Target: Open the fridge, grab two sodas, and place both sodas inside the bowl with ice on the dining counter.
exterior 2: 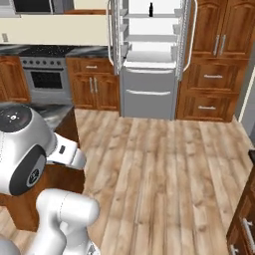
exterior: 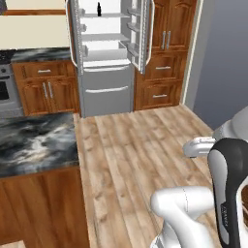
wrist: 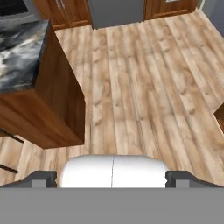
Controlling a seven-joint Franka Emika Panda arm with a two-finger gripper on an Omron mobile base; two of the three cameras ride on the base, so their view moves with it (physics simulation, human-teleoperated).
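Standing open: fridge (exterior: 107, 58), both doors swung wide; one soda (exterior: 99, 8) seen upright on top shelf. Dining counter (exterior: 34, 140) corner noted left. Gripper (wrist: 112, 177) fingertips spread wide, holding nothing.

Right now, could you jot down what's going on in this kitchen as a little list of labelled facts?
fridge: across the wooden floor from the robot, both upper doors swung open, two lower drawers shut
soda: one small black bottle standing on the top shelf
dining counter: marbled top on the robot's left, the corner in view is bare
stove: left of the fridge, under the far countertop
claw: open, nothing between its tips, pointing down at the floor
progress: fridge open, no soda picked up yet
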